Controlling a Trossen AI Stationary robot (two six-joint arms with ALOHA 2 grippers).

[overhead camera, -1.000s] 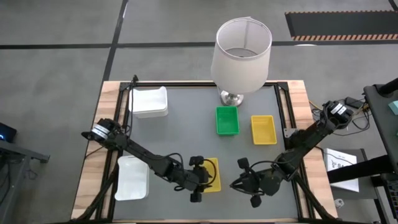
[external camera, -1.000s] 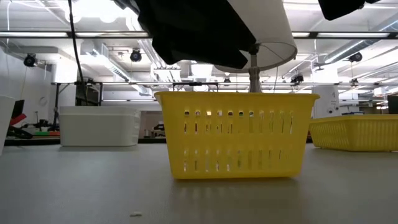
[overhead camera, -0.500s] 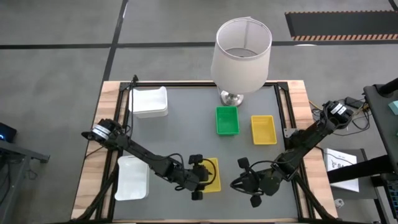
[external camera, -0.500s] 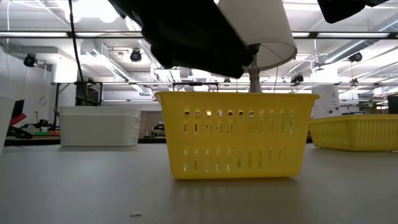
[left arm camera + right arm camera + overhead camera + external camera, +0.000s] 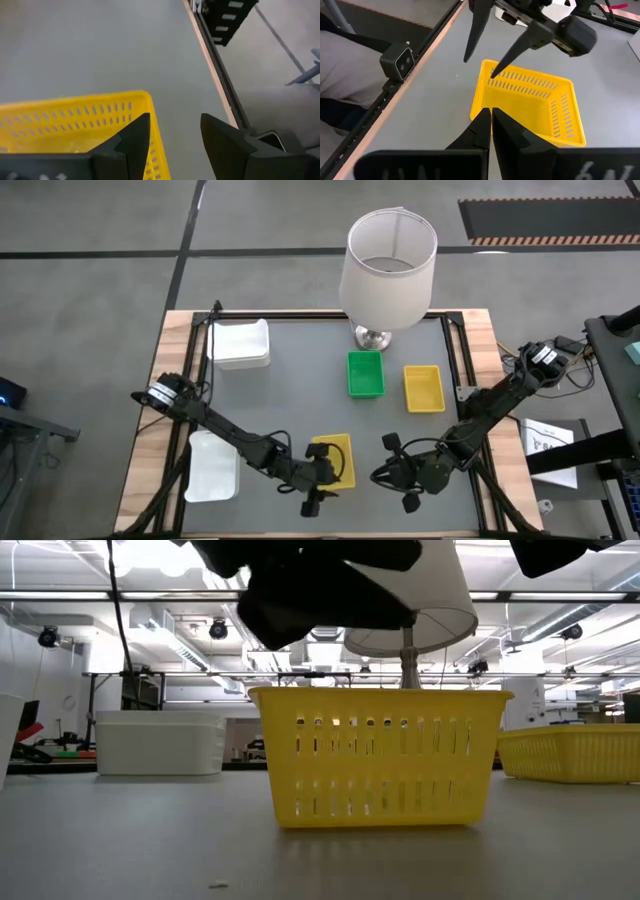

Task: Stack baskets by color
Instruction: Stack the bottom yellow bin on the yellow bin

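Observation:
A yellow basket rests on its base near the table's front edge, also seen in the low view. My left gripper hovers open above its near left corner: in the left wrist view one finger is over the basket's rim and the other is outside, over bare table. The right wrist view shows both of its fingertips above the rim, touching nothing. My right gripper waits shut, just right of this basket. A second yellow basket, a green basket and white baskets sit apart.
A tall lamp with a white shade stands at the far middle, its foot beside the green basket. A small camera box sits on the table's near edge. Bare grey table lies between the white baskets and the coloured ones.
My left gripper has drawn back toward the table's near edge, uncovering more of the near yellow basket, and has turned a little; it now hangs over the basket's near left corner. Its fingers stay open. The basket has not moved.

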